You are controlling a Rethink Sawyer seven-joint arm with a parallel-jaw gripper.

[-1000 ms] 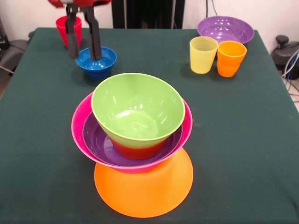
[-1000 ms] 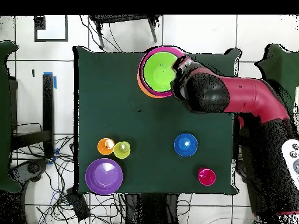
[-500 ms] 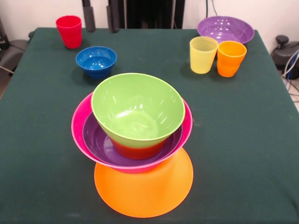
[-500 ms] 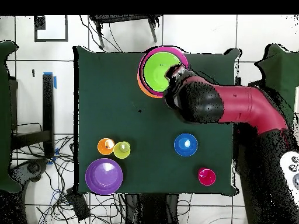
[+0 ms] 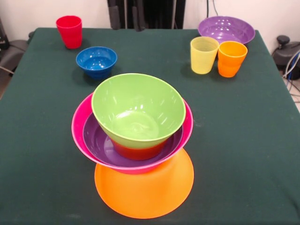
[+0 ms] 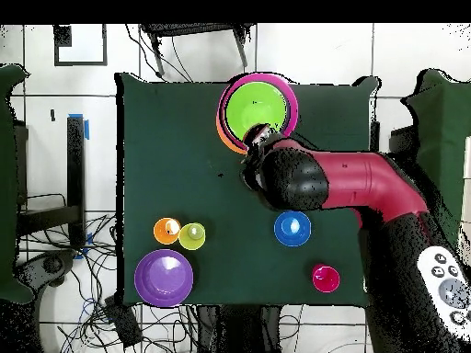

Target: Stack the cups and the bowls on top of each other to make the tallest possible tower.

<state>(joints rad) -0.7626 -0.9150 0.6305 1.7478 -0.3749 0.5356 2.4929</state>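
The tower stands near the front: an upturned orange bowl (image 5: 145,190) carries a hot pink bowl (image 5: 78,124), a purple bowl (image 5: 96,140), a red-orange bowl (image 5: 138,151) and a lime green bowl (image 5: 136,110) on top. From overhead the tower (image 6: 258,106) is partly covered by the arm (image 6: 304,175). A blue bowl (image 5: 96,61) and a red cup (image 5: 69,31) sit at the far left. The yellow cup (image 5: 204,55), orange cup (image 5: 231,58) and a second purple bowl (image 5: 226,29) sit far right. My gripper (image 5: 125,16) shows only its tips at the top edge, open and holding nothing.
Everything rests on a dark green cloth-covered table (image 5: 243,140). In the overhead view the blue bowl (image 6: 292,228) and red cup (image 6: 325,278) lie just below the arm. Cables (image 6: 101,303) trail on the floor beside the table's left edge.
My gripper moved from above the blue bowl and shifted right along the far edge. In the overhead view the arm's head swung left and down from the tower.
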